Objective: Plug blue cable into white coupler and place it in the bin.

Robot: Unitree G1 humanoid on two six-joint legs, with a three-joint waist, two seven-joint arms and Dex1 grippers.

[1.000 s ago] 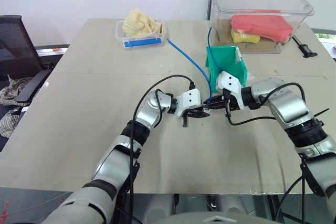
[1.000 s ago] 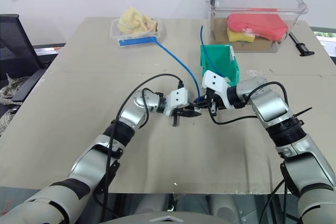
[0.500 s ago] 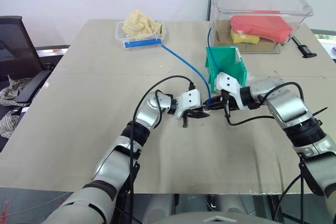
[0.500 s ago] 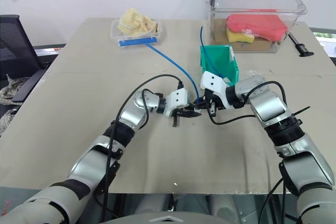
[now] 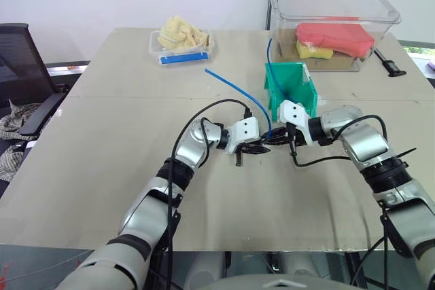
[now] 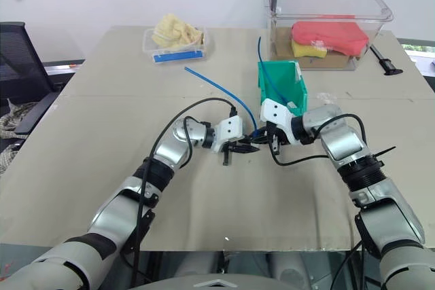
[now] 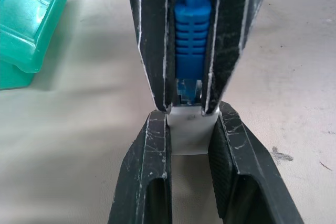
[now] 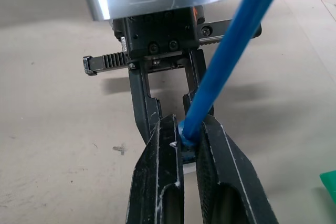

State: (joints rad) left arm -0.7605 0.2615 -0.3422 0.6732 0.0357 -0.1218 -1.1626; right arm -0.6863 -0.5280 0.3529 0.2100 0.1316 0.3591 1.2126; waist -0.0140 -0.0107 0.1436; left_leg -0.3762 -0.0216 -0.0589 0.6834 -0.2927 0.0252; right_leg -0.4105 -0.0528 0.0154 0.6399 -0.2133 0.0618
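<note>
On the left, my left gripper (image 5: 260, 148) is clamped on the small white plastic coupler (image 7: 187, 129), a cube-like block that I hold above the middle of the tabletop (image 5: 102, 168). I keep its socket turned toward my other arm, so the plug can come straight in. In the left wrist view the block sits between my two black fingers (image 7: 149, 171), and its open side faces the plug.

Meeting it from the right, my right gripper (image 5: 276, 138) is closed tight on the ribbed blue boot at the end of the thin bright-blue network cable (image 5: 241, 92). The clear tip of the plug is already at the mouth of the socket, perhaps partly inside. I cannot tell if it has clicked home. I judge that holding close behind the plug keeps the soft cable from bending when I push.

From my right gripper the cable rises and runs back toward the far left part of the tabletop, where its free end lies near the shallow clear tray with yellow pieces (image 5: 181, 37).

Further right, just behind my right gripper, stands the small green plastic bin (image 5: 291, 86), near enough for the drop after the joining. At the far right corner is the large clear plastic tub (image 5: 333, 22).
</note>
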